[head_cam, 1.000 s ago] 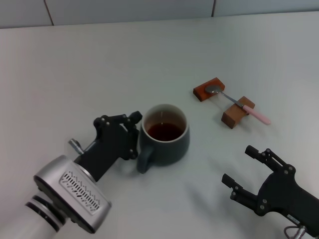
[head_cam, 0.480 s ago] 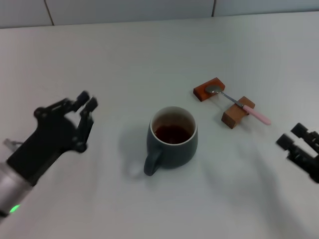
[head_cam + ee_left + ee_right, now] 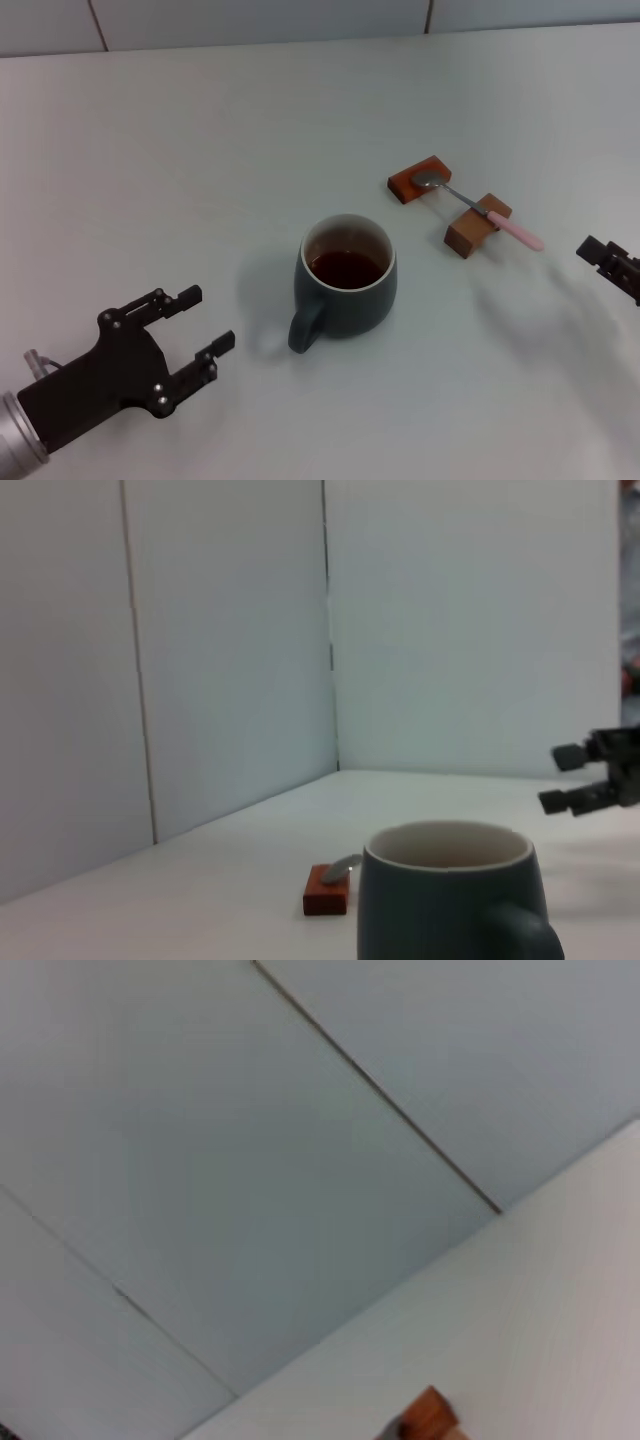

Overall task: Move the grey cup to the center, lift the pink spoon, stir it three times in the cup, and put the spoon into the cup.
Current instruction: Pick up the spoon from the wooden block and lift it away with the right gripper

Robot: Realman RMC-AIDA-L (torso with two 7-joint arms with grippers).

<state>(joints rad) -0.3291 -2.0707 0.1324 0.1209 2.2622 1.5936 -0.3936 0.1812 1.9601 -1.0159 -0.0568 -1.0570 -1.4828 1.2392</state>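
The grey cup (image 3: 346, 277) stands upright mid-table with dark liquid inside and its handle toward the front left; it also shows in the left wrist view (image 3: 450, 905). The pink spoon (image 3: 481, 209) lies across two wooden blocks to the cup's right and behind it, bowl on the far block, pink handle sticking out right. My left gripper (image 3: 205, 320) is open and empty, well to the cup's front left and apart from it. My right gripper (image 3: 608, 262) is at the right edge, right of the spoon's handle. In the left wrist view it (image 3: 573, 778) appears open and empty.
The two reddish-brown wooden blocks (image 3: 418, 178) (image 3: 477, 225) hold the spoon off the white table (image 3: 200, 150). One block (image 3: 325, 895) shows beside the cup in the left wrist view. Pale wall panels (image 3: 220, 660) stand behind the table.
My left gripper has drawn back to the front left. The cup sits slightly further right. My right gripper has moved out to the right edge.
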